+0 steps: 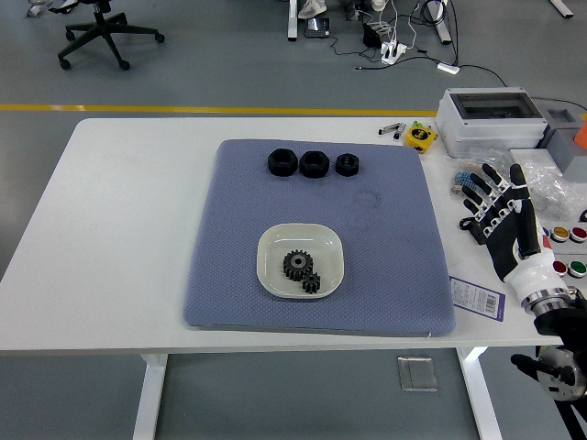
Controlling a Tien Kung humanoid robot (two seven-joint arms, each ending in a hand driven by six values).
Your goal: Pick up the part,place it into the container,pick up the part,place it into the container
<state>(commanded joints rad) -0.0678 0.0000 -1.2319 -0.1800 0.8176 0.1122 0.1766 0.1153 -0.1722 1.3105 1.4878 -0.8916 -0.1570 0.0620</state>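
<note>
A white square dish [300, 259] sits on the blue-grey mat [316, 234] near its front. Two black gears lie in the dish: a larger one [296, 265] and a smaller one [312, 283], touching. Three black nut-like parts [313, 164] stand in a row at the mat's back. My right hand [503, 212] is off the mat at the right, over the table, fingers spread and empty. My left arm is out of view.
A grey box [491, 116] with a clear lid, a yellow item [421, 137], a plastic bag [548, 188] and coloured buttons [564, 236] crowd the table's right side. A label [478, 296] lies by the mat's front right corner.
</note>
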